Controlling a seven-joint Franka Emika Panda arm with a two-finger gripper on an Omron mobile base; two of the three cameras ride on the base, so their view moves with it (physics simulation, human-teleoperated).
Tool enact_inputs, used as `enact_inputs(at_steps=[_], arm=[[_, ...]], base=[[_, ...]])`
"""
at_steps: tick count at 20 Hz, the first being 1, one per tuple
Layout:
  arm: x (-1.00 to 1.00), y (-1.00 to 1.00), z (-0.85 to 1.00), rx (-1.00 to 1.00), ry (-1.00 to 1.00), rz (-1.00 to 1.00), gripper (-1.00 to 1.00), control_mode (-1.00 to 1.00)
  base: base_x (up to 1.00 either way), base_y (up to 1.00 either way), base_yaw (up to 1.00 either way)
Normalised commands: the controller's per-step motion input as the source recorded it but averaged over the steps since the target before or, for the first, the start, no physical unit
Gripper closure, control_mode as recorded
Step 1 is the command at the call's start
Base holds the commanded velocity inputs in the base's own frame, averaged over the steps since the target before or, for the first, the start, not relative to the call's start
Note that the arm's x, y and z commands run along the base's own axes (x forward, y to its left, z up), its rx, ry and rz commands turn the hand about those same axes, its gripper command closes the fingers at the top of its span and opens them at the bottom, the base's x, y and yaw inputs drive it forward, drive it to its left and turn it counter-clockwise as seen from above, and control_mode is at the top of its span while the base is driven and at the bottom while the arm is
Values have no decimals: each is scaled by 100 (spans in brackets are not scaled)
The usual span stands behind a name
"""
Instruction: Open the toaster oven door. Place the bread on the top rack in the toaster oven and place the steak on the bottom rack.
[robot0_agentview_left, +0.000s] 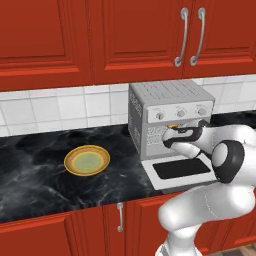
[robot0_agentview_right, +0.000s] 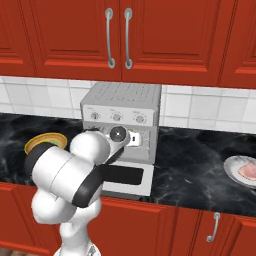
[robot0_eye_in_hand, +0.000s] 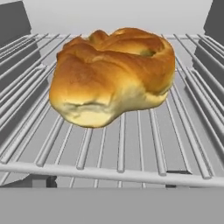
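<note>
The silver toaster oven (robot0_agentview_left: 170, 102) (robot0_agentview_right: 122, 102) stands on the counter with its door (robot0_agentview_left: 180, 170) (robot0_agentview_right: 125, 176) dropped flat open. My gripper (robot0_eye_in_hand: 111, 178) (robot0_agentview_left: 173, 133) reaches into the upper part of the cavity and is open, its two dark fingertips (robot0_eye_in_hand: 178, 175) spread wide with nothing between them. Just ahead of them the golden-brown bread (robot0_eye_in_hand: 111, 74) (robot0_agentview_left: 173, 126) lies on the wire top rack (robot0_eye_in_hand: 144, 144), apart from the tips. The bottom rack is hidden. Far right, the pinkish steak (robot0_agentview_right: 248, 171) lies on a white-grey plate (robot0_agentview_right: 235, 169).
A yellow-rimmed, green-centred plate (robot0_agentview_left: 87, 160) (robot0_agentview_right: 41, 141) sits bare on the black marble counter (robot0_agentview_left: 35, 165) left of the oven. Red cabinets (robot0_agentview_left: 150, 35) hang above. My arm's elbow (robot0_agentview_left: 227, 160) hovers over the open door.
</note>
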Motion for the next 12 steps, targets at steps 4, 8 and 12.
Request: enact_inputs(at_steps=[4, 8, 12], arm=[[4, 13, -81, 0, 6, -4, -100, -100], [-32, 0, -81, 0, 4, 0, -100, -100], [-61, -13, -50, 0, 11, 0, -100, -100]], base=[[0, 0, 0], [0, 0, 0], [0, 0, 0]])
